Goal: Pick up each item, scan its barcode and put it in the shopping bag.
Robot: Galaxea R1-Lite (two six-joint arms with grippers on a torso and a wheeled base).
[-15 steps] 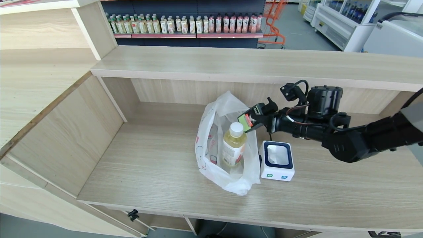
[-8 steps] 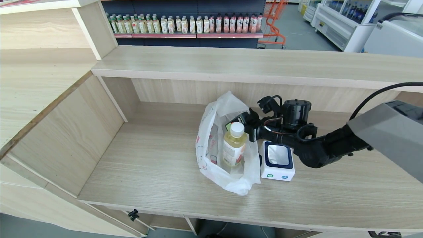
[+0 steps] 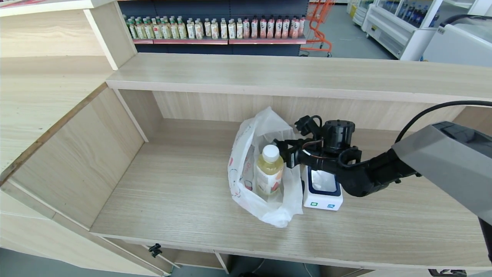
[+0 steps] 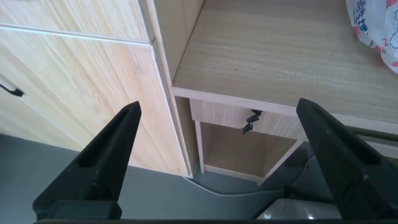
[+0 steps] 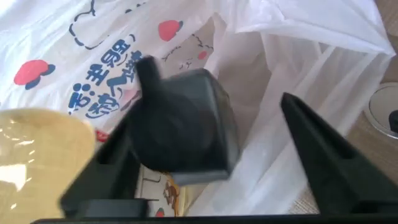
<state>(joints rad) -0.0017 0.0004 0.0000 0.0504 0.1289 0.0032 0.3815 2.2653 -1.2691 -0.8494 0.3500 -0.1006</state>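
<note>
Down into the mouth of the bag had come the right pincer, from up beside the bag, and it took the box along. Its fingers stood apart. The dark box sat between them inside the bag, too blurred to tell if it touched a finger. A bottle stood in the bag too. The scanner sat just beside the bag on the counter. The left pincer hung with fingers wide apart, well away from the bag.

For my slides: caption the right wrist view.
Right gripper, jaws open, with a dark box in the shopping bag beside the bottle.
</note>
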